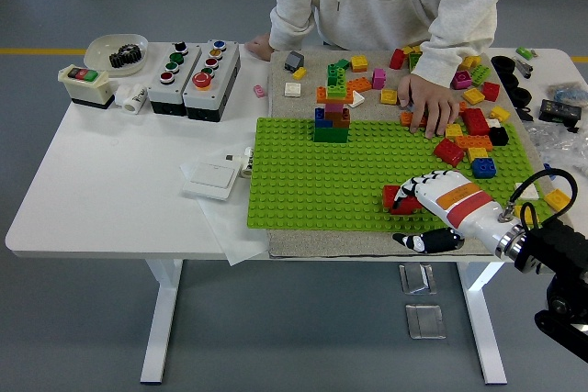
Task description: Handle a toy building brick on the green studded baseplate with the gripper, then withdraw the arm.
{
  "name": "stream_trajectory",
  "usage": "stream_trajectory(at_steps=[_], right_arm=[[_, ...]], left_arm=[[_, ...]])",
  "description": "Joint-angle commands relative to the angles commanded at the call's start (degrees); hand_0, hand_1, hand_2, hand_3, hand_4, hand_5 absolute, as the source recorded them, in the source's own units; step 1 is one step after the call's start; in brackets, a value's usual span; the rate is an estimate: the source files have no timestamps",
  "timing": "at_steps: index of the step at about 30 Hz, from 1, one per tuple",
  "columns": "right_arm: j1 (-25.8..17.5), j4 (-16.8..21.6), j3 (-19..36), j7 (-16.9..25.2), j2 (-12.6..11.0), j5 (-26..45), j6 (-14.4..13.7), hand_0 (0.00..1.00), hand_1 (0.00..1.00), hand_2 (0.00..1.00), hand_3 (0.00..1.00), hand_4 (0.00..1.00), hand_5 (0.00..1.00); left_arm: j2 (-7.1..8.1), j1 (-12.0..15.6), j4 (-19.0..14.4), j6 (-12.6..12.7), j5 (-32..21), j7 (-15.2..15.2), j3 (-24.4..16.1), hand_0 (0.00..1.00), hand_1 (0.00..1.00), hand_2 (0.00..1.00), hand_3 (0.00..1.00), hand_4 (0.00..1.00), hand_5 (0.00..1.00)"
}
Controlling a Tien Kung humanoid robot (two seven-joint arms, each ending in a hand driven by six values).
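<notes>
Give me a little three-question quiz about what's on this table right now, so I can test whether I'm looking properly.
1. True or false: the robot's right hand is at a red brick on the green baseplate.
2. Where does the person's hand rest? A) on the button boxes B) among loose bricks at the baseplate's far edge C) on the white bowl
3. Fill in: the stacked brick tower stands near the baseplate's ____ edge.

Key: 1 true; 2 B; 3 far.
</notes>
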Motion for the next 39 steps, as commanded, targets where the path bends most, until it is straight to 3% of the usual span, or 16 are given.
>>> stream_trajectory(at_steps=[39], right_arm=[[0.1, -0.3, -0.3, -0.1, -0.3, 0.0, 0.5, 0.688, 0.658, 0.711, 0.592, 0.812, 0.416]], left_arm=[[0.09, -0.2, 0.0, -0.1, -0.8, -0.1, 0.5, 0.778, 0.715, 0.682, 0.564, 0.590, 0.604]])
